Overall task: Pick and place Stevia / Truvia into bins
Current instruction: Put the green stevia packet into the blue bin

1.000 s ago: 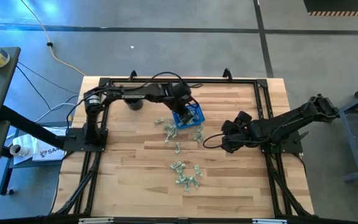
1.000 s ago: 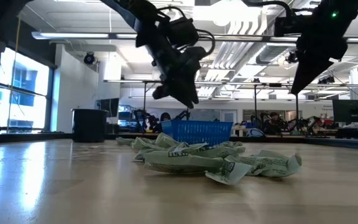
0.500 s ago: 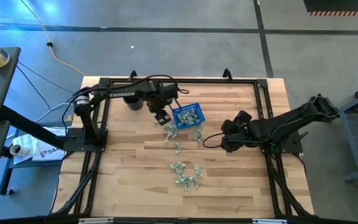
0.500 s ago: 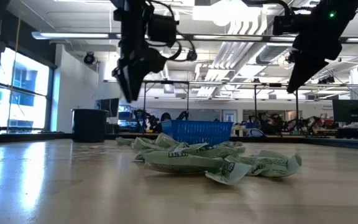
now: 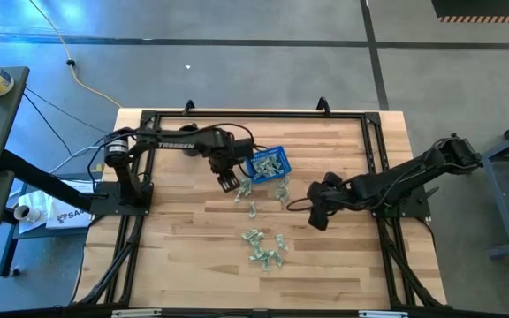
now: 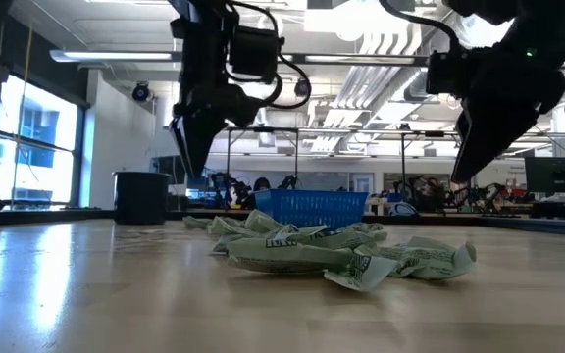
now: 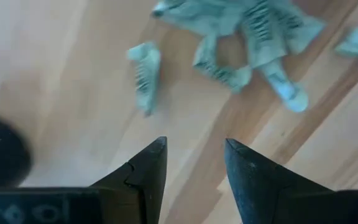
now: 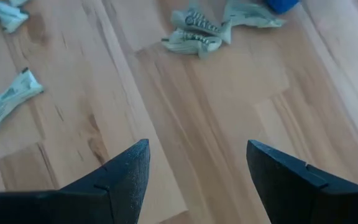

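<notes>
Pale green Stevia / Truvia packets lie on the wooden table in two patches: one [image 5: 253, 193] beside the blue basket [image 5: 267, 165], the other [image 5: 266, 248] nearer the front edge. The second patch [image 6: 341, 257] fills the low view. My left gripper [image 5: 229, 183] points down, open, above bare wood just left of the basket's packets [image 7: 247, 31]. It holds nothing. My right gripper [image 5: 316, 216] slants down over bare wood right of the packets, open and empty [image 8: 197, 155]. Packets [image 8: 194, 34] lie beyond its fingers.
A black round cup [image 5: 191, 147] stands at the far left of the work area, behind my left arm. A black metal frame [image 5: 254, 115] runs round the table top. Bare wood [image 5: 184, 238] lies left of the front patch.
My left gripper has left the spot over the blue basket, gone toward the table's left and near side, and tipped until it points straight down. My right gripper has come down toward the table and tipped further downward. The packets on the table have not moved.
</notes>
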### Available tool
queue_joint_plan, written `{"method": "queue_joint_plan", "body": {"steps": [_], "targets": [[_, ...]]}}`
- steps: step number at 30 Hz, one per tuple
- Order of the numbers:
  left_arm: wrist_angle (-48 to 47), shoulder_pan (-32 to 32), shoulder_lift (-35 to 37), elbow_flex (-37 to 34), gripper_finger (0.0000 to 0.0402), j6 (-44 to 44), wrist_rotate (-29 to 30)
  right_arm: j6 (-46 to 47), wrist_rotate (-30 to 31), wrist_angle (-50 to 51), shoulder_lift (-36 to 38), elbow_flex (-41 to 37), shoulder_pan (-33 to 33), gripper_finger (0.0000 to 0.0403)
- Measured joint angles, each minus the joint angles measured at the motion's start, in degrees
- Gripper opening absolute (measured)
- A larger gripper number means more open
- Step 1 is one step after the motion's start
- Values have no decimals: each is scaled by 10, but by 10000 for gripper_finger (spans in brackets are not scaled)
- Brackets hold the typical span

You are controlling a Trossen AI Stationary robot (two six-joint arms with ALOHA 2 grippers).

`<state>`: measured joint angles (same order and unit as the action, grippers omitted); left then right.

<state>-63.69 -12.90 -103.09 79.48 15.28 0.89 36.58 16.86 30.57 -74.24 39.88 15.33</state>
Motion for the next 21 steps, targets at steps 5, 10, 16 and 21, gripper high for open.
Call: {"method": "queue_joint_plan", "body": {"steps": [5, 10, 16, 21], "targets": [[48, 2, 0, -34, 193, 6, -18, -51, -9, -76, 0, 9, 0, 257], [46, 3, 7, -48, 193, 20, -18, -174, -2, -175, -33, -5, -16, 257], [52, 23, 34, -81, 193, 50, -8, -260, -64, -246, -110, -5, -60, 257], [67, 47, 71, -139, 193, 87, -6, -249, -93, -246, -154, 12, -99, 257]]}}
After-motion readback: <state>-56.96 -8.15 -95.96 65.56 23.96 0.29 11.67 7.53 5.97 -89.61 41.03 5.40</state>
